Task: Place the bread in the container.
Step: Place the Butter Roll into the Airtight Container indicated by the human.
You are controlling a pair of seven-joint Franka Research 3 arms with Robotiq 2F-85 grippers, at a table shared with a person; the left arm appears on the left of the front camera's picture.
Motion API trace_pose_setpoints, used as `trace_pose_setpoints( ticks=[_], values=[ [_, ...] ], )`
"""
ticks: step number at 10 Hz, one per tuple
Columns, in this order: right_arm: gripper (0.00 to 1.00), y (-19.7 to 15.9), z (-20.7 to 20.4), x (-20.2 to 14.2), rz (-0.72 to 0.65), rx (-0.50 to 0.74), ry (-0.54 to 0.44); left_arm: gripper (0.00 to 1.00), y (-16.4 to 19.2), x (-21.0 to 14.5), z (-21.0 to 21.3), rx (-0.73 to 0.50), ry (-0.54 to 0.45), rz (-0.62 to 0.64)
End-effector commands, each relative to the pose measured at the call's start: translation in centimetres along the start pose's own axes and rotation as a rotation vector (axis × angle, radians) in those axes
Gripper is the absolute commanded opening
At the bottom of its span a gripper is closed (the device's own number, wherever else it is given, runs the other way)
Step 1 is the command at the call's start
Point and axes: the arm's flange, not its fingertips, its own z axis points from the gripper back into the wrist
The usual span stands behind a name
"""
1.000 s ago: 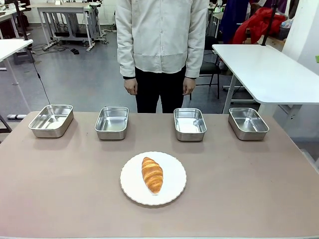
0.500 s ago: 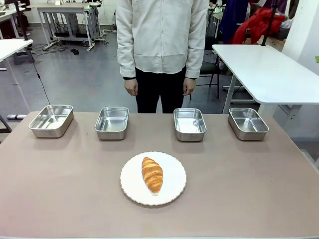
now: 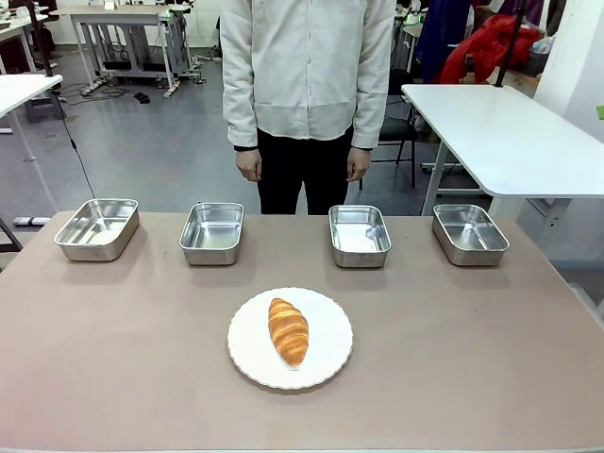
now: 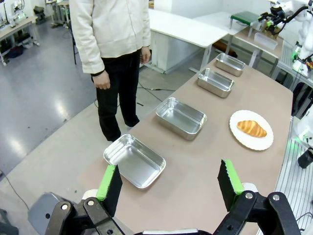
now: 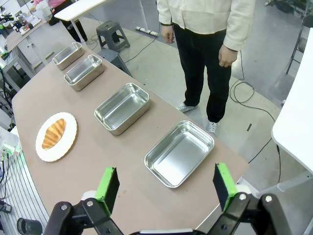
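The bread, a golden-brown croissant, lies on a round white plate at the table's front middle; I also see the croissant in the left wrist view and the croissant in the right wrist view. Several alike shiny steel pans stand in a row at the far edge; which one is the container I cannot tell. My left gripper hangs open high off to the near left side. My right gripper hangs open high off to the near right side. Both hold nothing.
A person in a cream jacket stands at the far side, hands down at the sides. Pans sit at far left, centre left, centre right and far right. A white table stands behind on the right.
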Motion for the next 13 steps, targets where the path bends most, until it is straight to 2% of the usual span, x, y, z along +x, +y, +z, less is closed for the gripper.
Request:
trace_pose_setpoints(
  ticks=[1, 13],
  values=[
    [1.00, 0.13, -0.02, 0.18, 0.008, 0.007, -0.007, 1.00, -0.09, 0.02, 0.12, -0.008, -0.012, -0.016],
    [1.00, 0.13, -0.02, 0.18, 0.008, 0.007, -0.007, 1.00, -0.09, 0.02, 0.12, -0.008, -0.012, -0.016]
  ],
)
